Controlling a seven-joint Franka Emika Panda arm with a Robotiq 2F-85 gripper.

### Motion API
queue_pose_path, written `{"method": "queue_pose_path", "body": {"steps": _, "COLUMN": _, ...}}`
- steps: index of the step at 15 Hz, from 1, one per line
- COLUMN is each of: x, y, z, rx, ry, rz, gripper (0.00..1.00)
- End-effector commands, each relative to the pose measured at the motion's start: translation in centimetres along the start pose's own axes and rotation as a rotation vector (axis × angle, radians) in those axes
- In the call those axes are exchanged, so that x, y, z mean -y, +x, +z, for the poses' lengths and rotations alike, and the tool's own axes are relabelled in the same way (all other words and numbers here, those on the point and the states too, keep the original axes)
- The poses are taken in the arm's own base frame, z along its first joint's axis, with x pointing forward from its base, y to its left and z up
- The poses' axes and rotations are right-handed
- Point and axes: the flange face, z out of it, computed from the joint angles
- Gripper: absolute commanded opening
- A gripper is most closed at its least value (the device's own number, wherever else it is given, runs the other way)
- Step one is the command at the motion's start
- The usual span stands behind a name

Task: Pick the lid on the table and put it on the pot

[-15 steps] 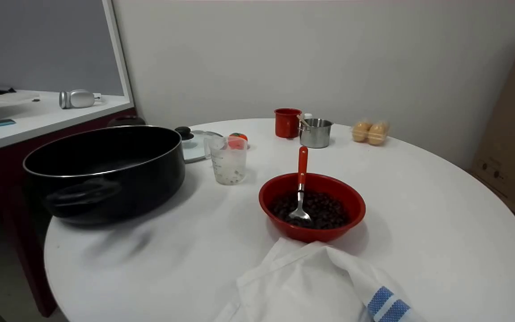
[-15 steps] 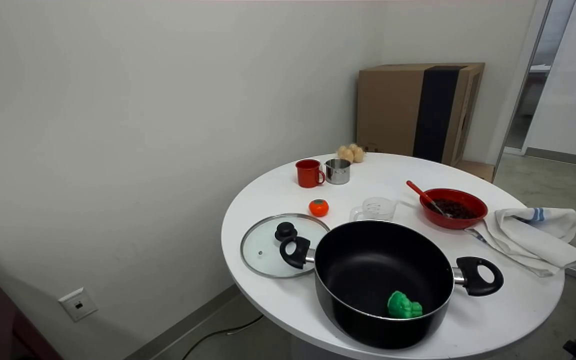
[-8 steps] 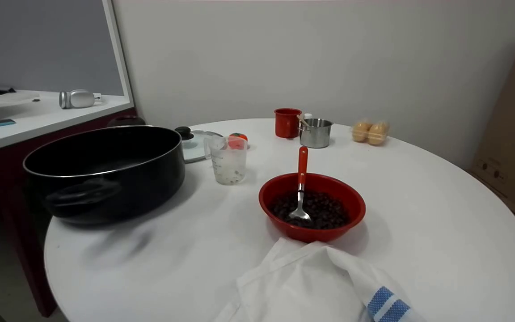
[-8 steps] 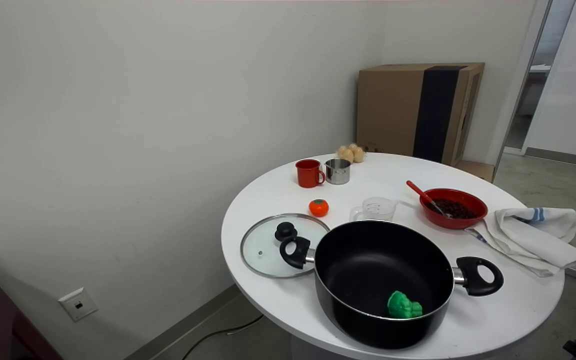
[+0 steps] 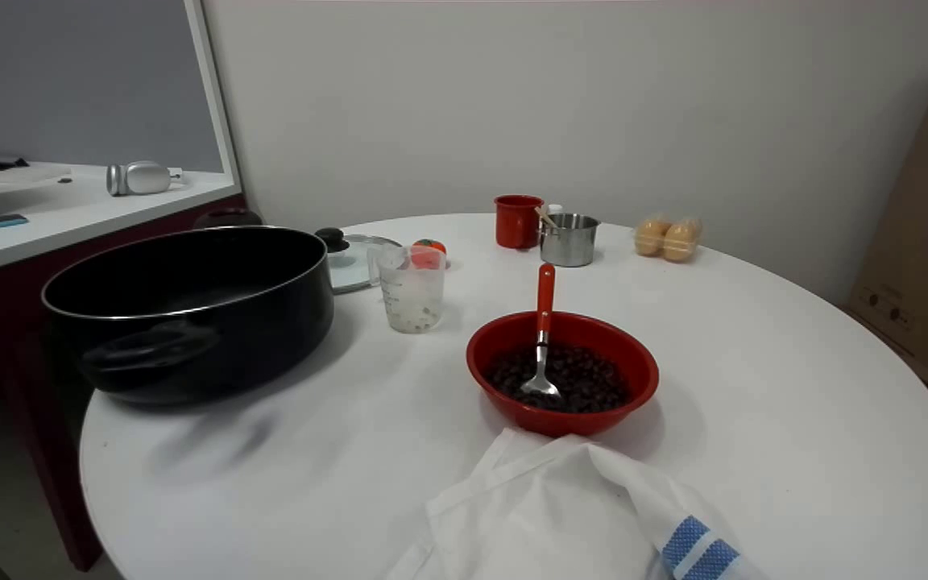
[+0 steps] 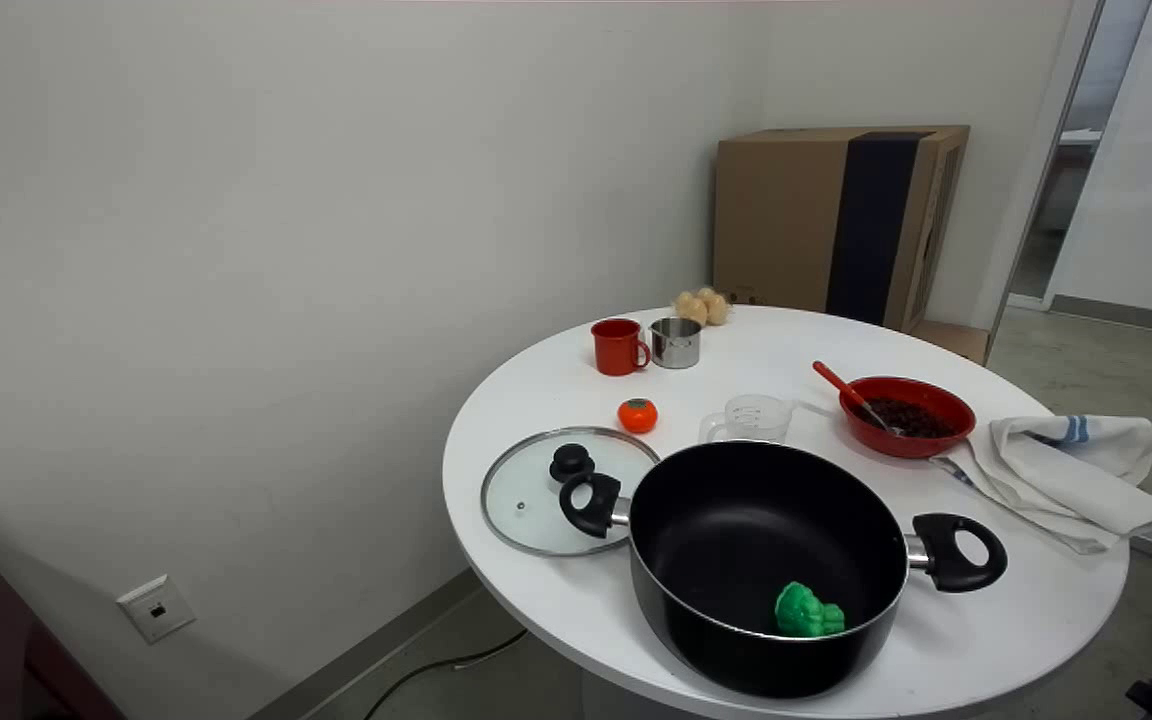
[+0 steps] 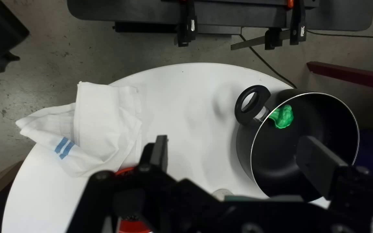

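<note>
- Nearest, in the wrist view, the gripper (image 7: 233,142) stands spread wide with nothing between its tips; one finger (image 7: 321,166) shows in front of the pot (image 7: 244,152), so coming down here might strike the rim.
- In an exterior view, the pot sits uncovered at the near side of the table (image 6: 526,400), with a green piece (image 6: 808,612) inside.
- Left of it and a little farther, the lid (image 6: 526,485) lies flat on the table, knob (image 6: 570,460) up; pinched off-centre, it could swing, then land tilted on the pot.
- The pot's left handle (image 6: 604,508) crosses the lid's edge in that view; whether it overhangs I cannot tell, but if so, a straight lift would snag.
- Farther, an orange-red fruit (image 6: 637,416), just beside the lid, could roll if brushed.
</note>
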Motion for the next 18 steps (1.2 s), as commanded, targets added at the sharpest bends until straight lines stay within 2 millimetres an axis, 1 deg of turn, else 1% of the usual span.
{"method": "queue_pose_path", "body": {"steps": 1, "x": 0.0, "y": 0.0, "z": 0.0, "rx": 0.000, "ry": 0.000, "rz": 0.000, "gripper": 1.00}}
{"method": "queue_pose_path", "body": {"steps": 11, "x": 0.0, "y": 0.0, "z": 0.0, "rx": -0.001, "ry": 0.001, "rz": 0.004, "gripper": 1.00}}
{"method": "queue_pose_path", "body": {"steps": 13, "x": -0.1, "y": 0.1, "z": 0.0, "rx": -0.030, "ry": 0.000, "rz": 0.019, "gripper": 1.00}}
{"method": "queue_pose_path", "body": {"steps": 15, "x": -0.1, "y": 0.6, "z": 0.0, "rx": -0.082, "ry": 0.010, "rz": 0.053, "gripper": 1.00}}
{"method": "queue_pose_path", "body": {"steps": 18, "x": -0.1, "y": 1.9, "z": 0.0, "rx": -0.135, "ry": 0.034, "rz": 0.096, "gripper": 1.00}}
